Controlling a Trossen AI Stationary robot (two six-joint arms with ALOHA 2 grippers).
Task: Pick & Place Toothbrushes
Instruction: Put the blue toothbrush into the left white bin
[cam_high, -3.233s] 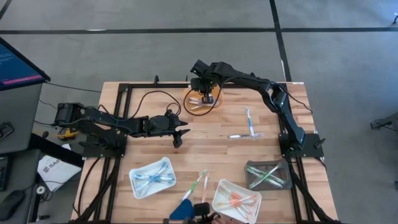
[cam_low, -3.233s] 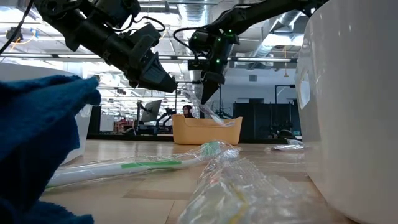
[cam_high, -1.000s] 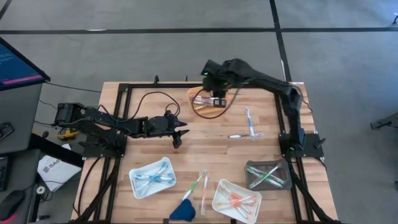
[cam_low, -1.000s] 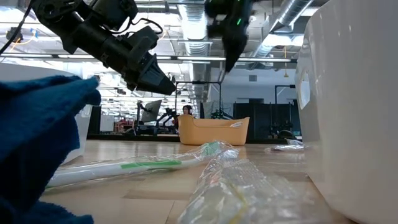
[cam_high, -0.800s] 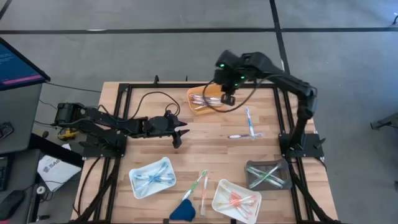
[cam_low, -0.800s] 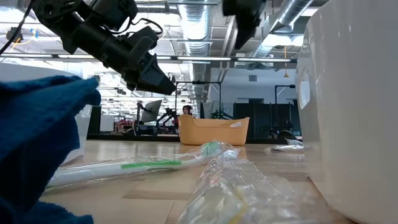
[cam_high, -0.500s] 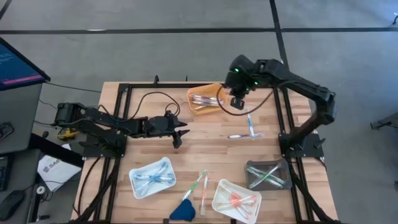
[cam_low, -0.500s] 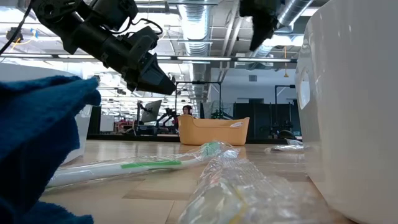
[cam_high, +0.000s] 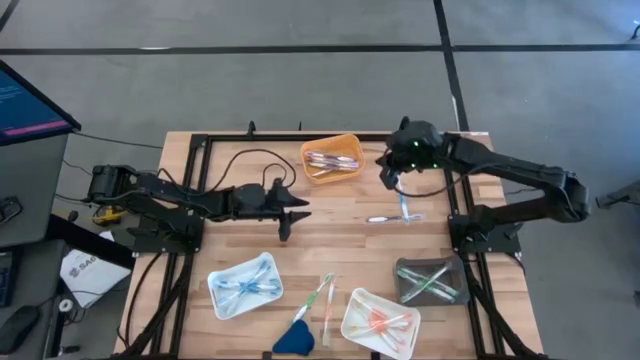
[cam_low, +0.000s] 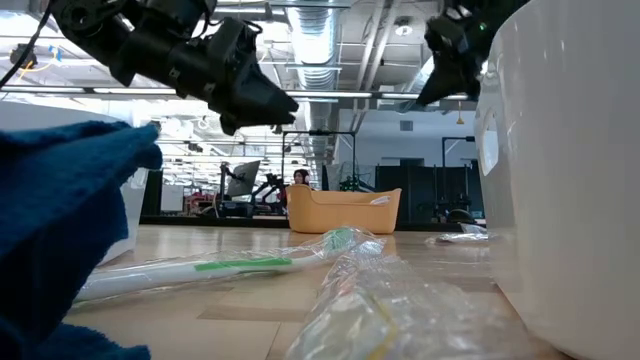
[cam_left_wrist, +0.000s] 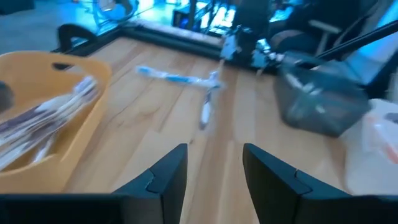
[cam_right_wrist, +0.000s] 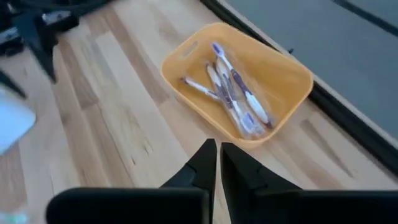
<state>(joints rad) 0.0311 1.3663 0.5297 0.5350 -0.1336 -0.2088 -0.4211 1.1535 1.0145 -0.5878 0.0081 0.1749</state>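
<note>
**Toothbrushes spread over bin, trays and bare worktop**

Toothbrushes are not in either gripper as far as we can see. Our right gripper (cam_high: 388, 172) hangs above the worktop (cam_high: 340, 250) between the orange bin (cam_high: 332, 159) and two loose toothbrushes; in the right wrist view its fingers (cam_right_wrist: 205, 163) stand almost together with only a thin slit between them and nothing in it. Just beside it on the wood lie a blue wrapped toothbrush (cam_high: 401, 193) and a pale one (cam_high: 383, 218), crossing near their ends; the left wrist view shows the same pair (cam_left_wrist: 186, 79) lying past the bin's corner.

The orange bin sits at the far edge of the worktop and holds a loose bundle of purple-and-white wrapped toothbrushes (cam_right_wrist: 231, 88).

Our left gripper (cam_high: 296, 212) is held over the middle-left of the worktop, its arm stretched out from the left side. In its wrist view the fingers (cam_left_wrist: 166, 174) stand apart with bare wood between them and nothing held.

Toward the near edge, a white tray (cam_high: 214, 283) on the left holds blue toothbrushes (cam_high: 246, 284), a second white tray (cam_high: 352, 312) holds orange ones (cam_high: 380, 322), and a dark grey tray (cam_high: 405, 271) on the right holds green ones (cam_high: 432, 284). Between the two white trays two more toothbrushes, one green (cam_high: 316, 296) and one pinkish (cam_high: 329, 312), lie on the wood, next to a small dark-blue cloth-like object (cam_high: 293, 338). In the low view a wrapped green toothbrush (cam_low: 220, 266) lies close by on the worktop, with the bin (cam_low: 342, 211) well behind it
</note>
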